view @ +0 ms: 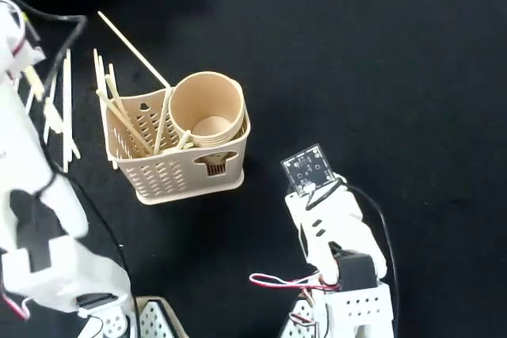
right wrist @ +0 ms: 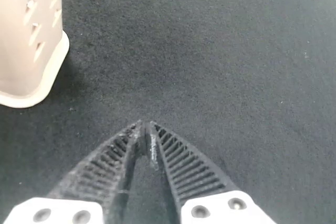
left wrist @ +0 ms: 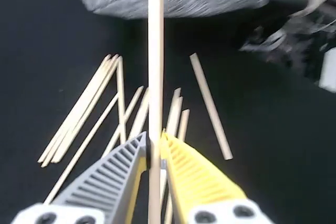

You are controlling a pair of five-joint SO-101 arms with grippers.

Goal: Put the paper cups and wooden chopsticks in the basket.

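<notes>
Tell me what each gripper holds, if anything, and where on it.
The left gripper pinches one wooden chopstick partway along its shaft; the right gripper is shut, holding nothing.

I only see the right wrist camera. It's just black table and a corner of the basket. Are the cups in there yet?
Observer: Yes. The paper cups sit stacked inside the basket, at one end of it.
Operator: What about the chopsticks?
Observer: Some chopsticks stand in the basket beside the cups. The loose chopsticks lie on the table on the far side of the basket from your arm.
Operator: Is the other arm getting them?
Observer: The left gripper is shut on one chopstick, over the loose ones.
</notes>
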